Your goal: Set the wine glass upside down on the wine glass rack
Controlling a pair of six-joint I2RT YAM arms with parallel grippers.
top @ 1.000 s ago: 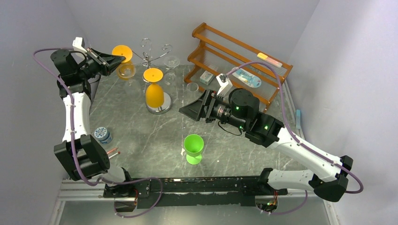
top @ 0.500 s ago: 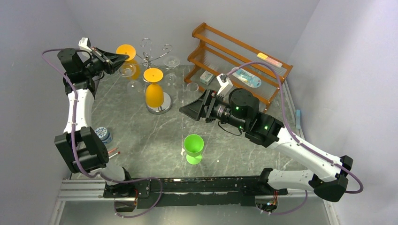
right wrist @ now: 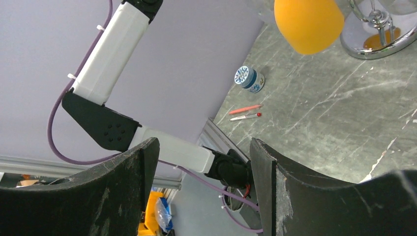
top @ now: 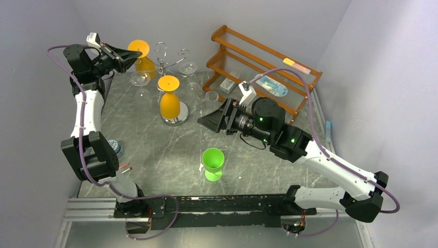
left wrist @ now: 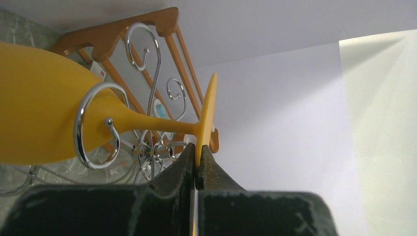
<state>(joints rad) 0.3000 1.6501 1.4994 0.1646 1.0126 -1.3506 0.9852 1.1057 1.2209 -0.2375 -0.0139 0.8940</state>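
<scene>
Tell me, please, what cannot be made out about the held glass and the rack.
- Left wrist view: the left edge cuts off the rim of the orange wine glass.
- Top view: too small to tell whether its stem is in the wine glass rack.
- Right wrist view: the top edge cuts off the rack above its base.

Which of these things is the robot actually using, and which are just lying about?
In the job:
orange wine glass, pinched by its foot in the left fingers; shiny silver wire rack; second orange glass already hanging upside down on it.

Lying about:
green plastic goblet; brown wooden shelf; small blue patterned tin; two thin pens; clear glasses near the rack.
</scene>
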